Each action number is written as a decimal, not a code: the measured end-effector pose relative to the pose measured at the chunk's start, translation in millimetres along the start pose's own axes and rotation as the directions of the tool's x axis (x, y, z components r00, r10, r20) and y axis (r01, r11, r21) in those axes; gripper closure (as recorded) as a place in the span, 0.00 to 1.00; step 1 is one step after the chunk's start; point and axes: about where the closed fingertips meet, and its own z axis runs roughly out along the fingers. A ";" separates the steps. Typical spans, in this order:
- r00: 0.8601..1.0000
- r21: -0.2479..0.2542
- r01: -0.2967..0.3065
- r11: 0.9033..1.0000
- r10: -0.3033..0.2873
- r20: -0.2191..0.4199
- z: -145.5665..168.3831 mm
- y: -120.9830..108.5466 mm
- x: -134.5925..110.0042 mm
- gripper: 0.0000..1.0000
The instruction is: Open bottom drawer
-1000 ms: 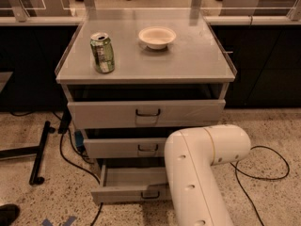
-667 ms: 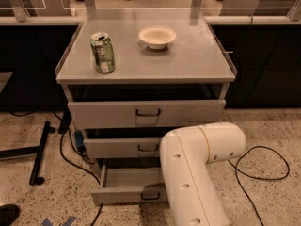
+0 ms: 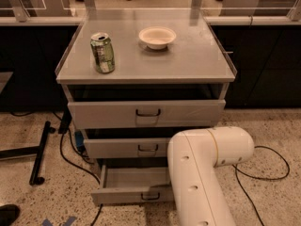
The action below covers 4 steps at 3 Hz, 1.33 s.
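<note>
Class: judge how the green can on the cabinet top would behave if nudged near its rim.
The can stands upright and is taller than wide, so it would probably tip rather than slide. Its round body suggests it would then roll on the smooth cabinet top. The gripper is not in view; only the white arm shows.

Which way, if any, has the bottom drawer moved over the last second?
No: the bottom drawer juts as far beyond the middle drawer as before. The gripper is not in view.

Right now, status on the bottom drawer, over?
End effector hidden behind the arm. Bottom drawer pulled out, tray showing. Arm covers its right side.
</note>
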 end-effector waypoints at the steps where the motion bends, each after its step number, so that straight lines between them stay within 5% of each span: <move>1: 1.000 0.000 0.000 1.000 0.000 0.000 -1.3 0.1 -0.3 1.00; 4: 0.999 -0.054 0.053 0.997 -0.052 0.011 -2.8 -0.2 6.9 1.00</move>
